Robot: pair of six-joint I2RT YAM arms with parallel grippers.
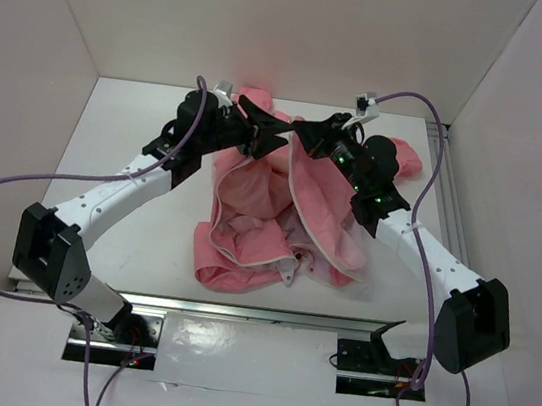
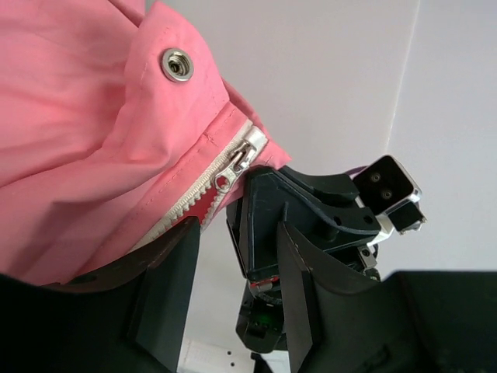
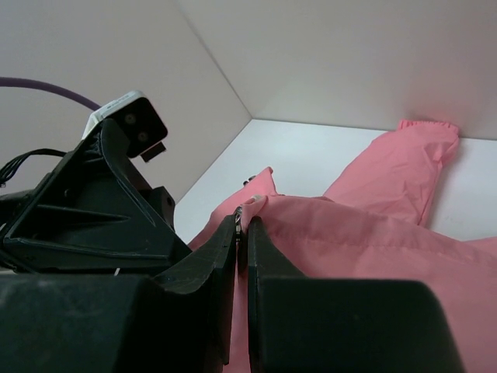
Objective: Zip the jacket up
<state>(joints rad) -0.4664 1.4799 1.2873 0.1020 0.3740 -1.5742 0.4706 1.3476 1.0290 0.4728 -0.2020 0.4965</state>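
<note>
The salmon-pink jacket (image 1: 279,214) lies open in the middle of the table, paler lining up. My left gripper (image 1: 262,141) and right gripper (image 1: 296,132) meet over its far end. In the left wrist view the jacket (image 2: 78,132) hangs at the upper left with its white zipper teeth, metal slider (image 2: 237,159) and a snap button (image 2: 177,64). The left gripper (image 2: 237,229) is open, its left finger touching the zipper edge, nothing between the jaws. In the right wrist view the right gripper (image 3: 242,225) is shut on the jacket's edge (image 3: 349,233), where a bit of metal shows.
White walls enclose the table on three sides. One sleeve (image 1: 403,161) lies at the far right beside my right arm; in the right wrist view the other reaches toward the back wall. A metal rail (image 1: 255,314) runs along the near edge.
</note>
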